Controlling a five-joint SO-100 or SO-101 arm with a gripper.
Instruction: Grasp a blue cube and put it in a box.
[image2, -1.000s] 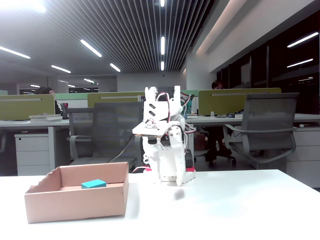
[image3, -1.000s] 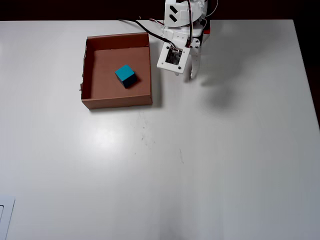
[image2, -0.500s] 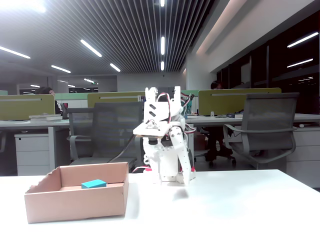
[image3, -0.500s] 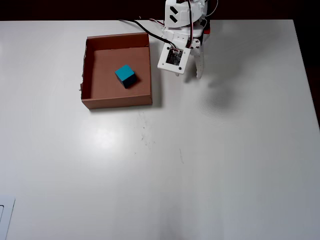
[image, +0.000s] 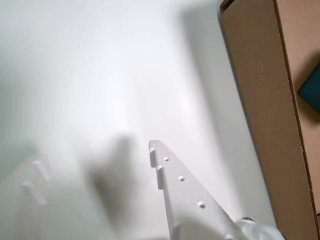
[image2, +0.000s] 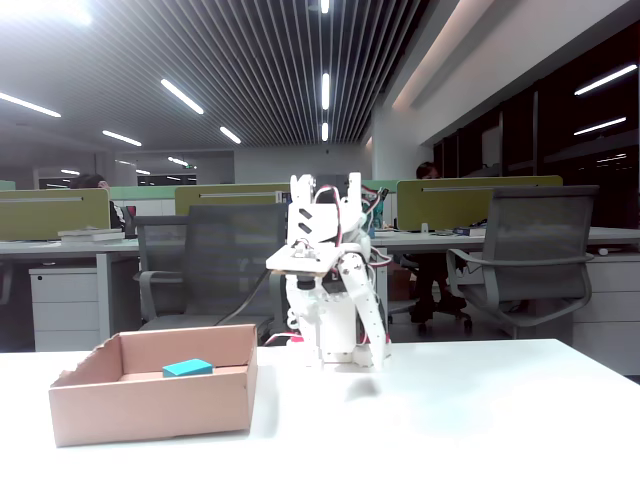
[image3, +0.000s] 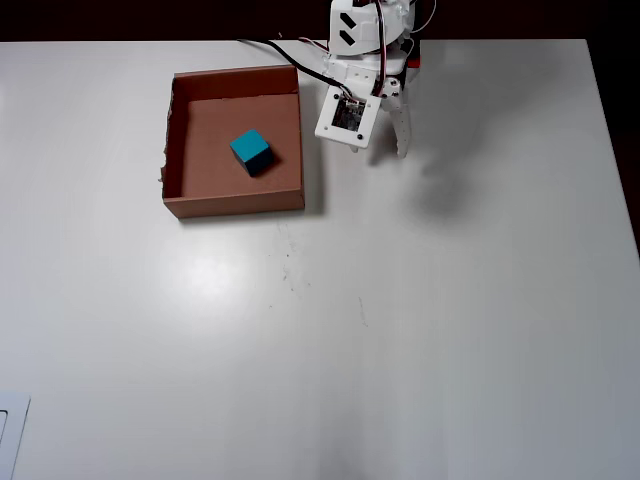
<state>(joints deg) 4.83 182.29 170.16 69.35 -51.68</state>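
The blue cube (image3: 251, 151) lies inside the tan cardboard box (image3: 236, 205), near the middle of its floor, free of the gripper. It shows in the fixed view (image2: 188, 367) within the box (image2: 150, 405), and at the right edge of the wrist view (image: 312, 90) behind the box wall (image: 260, 100). My gripper (image3: 390, 152) is open and empty, folded close to the arm's base, just right of the box in the overhead view. It points down at the white table (image: 95, 160), as the fixed view (image2: 370, 360) also shows.
The white table (image3: 400, 330) spreads in front of and to the right of the box. The arm's base and cables (image3: 370, 40) stand at the back edge. Office chairs (image2: 520, 260) and desks lie behind the table.
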